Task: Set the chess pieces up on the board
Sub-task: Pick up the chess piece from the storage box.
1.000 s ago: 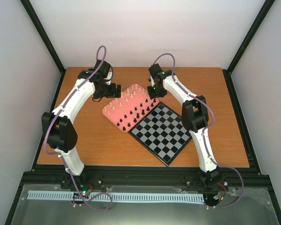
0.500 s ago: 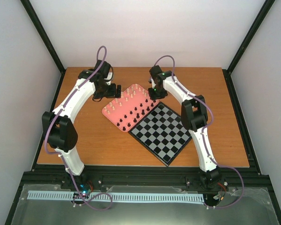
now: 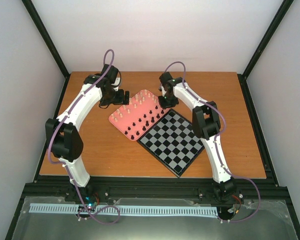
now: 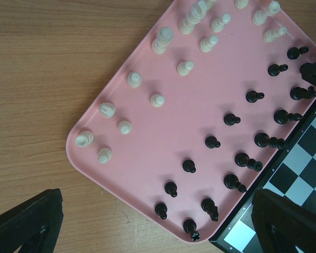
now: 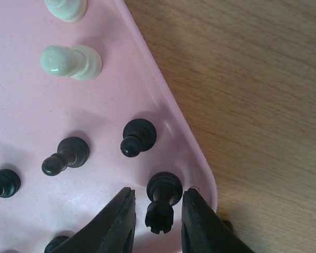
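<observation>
- The overhead view alone took in the whole layout. The board (image 3: 173,142) lay on the table (image 3: 102,150), edge to edge with the pink tray (image 3: 121,123), and the chess pieces (image 3: 140,112) stood on that tray.
- The left wrist view sorted them by colour: cream pieces (image 4: 185,67) on the tray's side away from the board, black pieces (image 4: 231,119) on the side next to it.
- The right wrist view showed the right gripper (image 5: 159,226) low at a tray corner. Its jaws were partly open, flanking a black notched-top piece (image 5: 162,196) beside the rim, with a thin gap visible on one side and no clear clamp.
- The left gripper (image 4: 157,192) hung over the tray's edge, jaws spread wide, released and grasping nothing.
</observation>
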`<control>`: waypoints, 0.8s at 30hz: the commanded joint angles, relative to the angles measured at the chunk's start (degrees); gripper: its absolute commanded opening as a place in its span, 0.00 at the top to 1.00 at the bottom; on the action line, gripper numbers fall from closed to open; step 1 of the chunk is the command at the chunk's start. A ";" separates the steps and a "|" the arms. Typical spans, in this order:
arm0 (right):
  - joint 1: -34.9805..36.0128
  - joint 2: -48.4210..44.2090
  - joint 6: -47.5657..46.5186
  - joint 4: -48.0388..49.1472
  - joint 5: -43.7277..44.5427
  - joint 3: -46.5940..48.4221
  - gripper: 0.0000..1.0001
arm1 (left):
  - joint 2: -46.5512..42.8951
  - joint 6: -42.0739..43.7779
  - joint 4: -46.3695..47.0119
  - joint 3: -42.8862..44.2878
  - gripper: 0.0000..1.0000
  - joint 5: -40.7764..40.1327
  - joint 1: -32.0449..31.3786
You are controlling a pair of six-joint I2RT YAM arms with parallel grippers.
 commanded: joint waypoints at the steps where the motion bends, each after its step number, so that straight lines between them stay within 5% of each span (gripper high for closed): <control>1: -0.43 0.89 -0.24 -0.44 -0.43 1.02 0.74 | 0.33 0.45 -0.76 1.61 0.00 -0.48 0.35; 11: -0.43 1.25 -0.25 -0.74 -1.03 1.96 0.82 | 0.24 0.45 -0.70 1.34 0.00 -0.52 0.34; 17: -0.43 0.99 -0.43 -0.87 -1.09 2.03 0.97 | 0.25 0.45 -0.62 1.19 0.00 -0.30 0.35; 24: -0.43 -1.73 -0.31 -1.82 -0.48 2.58 0.97 | 0.27 0.37 -0.61 1.24 0.00 -0.17 0.35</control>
